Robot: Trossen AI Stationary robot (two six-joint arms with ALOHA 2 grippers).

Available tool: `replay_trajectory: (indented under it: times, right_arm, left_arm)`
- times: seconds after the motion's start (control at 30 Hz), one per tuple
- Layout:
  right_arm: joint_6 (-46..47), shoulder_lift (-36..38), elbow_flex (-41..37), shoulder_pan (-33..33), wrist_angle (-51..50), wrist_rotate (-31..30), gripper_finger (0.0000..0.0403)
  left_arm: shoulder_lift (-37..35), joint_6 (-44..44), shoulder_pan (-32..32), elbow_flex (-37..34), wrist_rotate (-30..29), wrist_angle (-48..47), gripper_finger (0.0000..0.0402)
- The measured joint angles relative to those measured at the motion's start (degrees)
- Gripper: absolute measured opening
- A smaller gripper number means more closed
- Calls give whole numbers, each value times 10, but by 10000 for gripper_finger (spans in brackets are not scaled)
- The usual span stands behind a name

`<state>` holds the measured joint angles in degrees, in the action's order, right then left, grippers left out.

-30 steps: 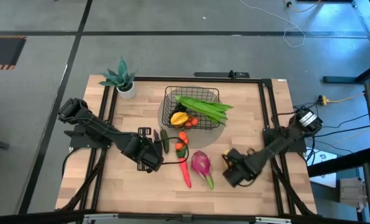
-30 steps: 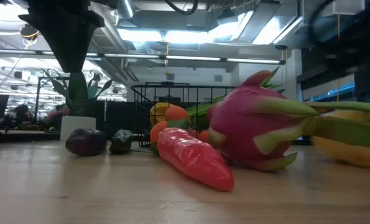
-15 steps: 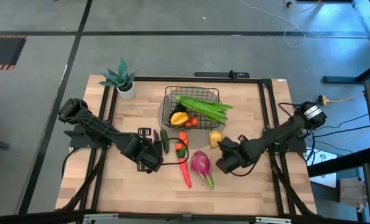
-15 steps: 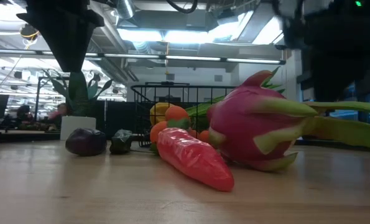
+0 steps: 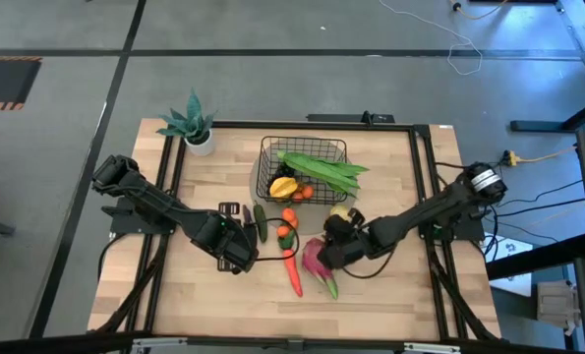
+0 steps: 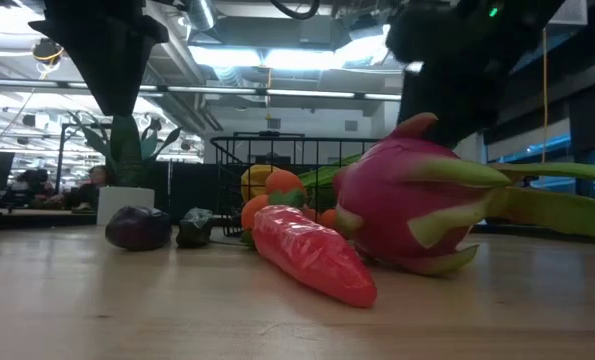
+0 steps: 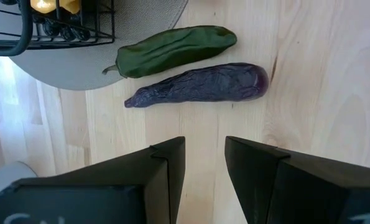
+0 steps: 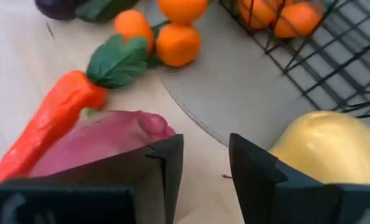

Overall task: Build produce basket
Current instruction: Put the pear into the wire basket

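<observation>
**On the bench: fruit lies in rows, some in the basket**

On the wooden bench [image 5: 390,167] sits the black wire basket [image 5: 264,167], near the far edge, partly on a grey round mat [image 5: 343,205]. Inside it lie long green bean pods [image 5: 323,169]. They stretch across the basket, and their ends stick out over its right rim. A yellow star fruit [image 5: 283,186] and small oranges [image 5: 305,192] are in the basket too.

More produce is out on the wood, in front of the basket. The carrot [image 5: 293,273] lies with its long side running from far to near. Its green top points back at the basket and its tip points at the front edge. Three loose oranges [image 5: 286,224] sit just by the green top. The pink dragon fruit [image 5: 313,260] is just beside the carrot, on its right. Its green leaf tips point at the front edge. A yellow pear [image 5: 341,210] rests on the mat's rim.

The dark green pepper [image 5: 261,222] and the purple eggplant [image 5: 247,214] lie side by side, long sides matched, with the pepper's stalk end at the mat.

The right pincer [image 5: 325,253] hangs over the dragon fruit, fingers apart and grasping nothing. The left pincer [image 5: 241,254] is near the eggplant's front end, also spread and bare.

A teal potted plant [image 5: 192,126] stands in the far left corner.
</observation>
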<state>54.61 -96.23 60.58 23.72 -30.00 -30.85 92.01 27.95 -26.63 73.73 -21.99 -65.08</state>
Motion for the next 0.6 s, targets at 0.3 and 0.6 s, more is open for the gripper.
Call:
replay_trajectory:
  times: [0.3, 0.6]
  right_arm:
    - [31, -50, 0, -40, -37, 66, 119]
    - [121, -52, 0, -22, -177, 159, 119]
  left_arm:
    - [0, 0, 0, 0, 0, 1, 103]
    - [0, 0, 0, 0, -1, 1, 103]
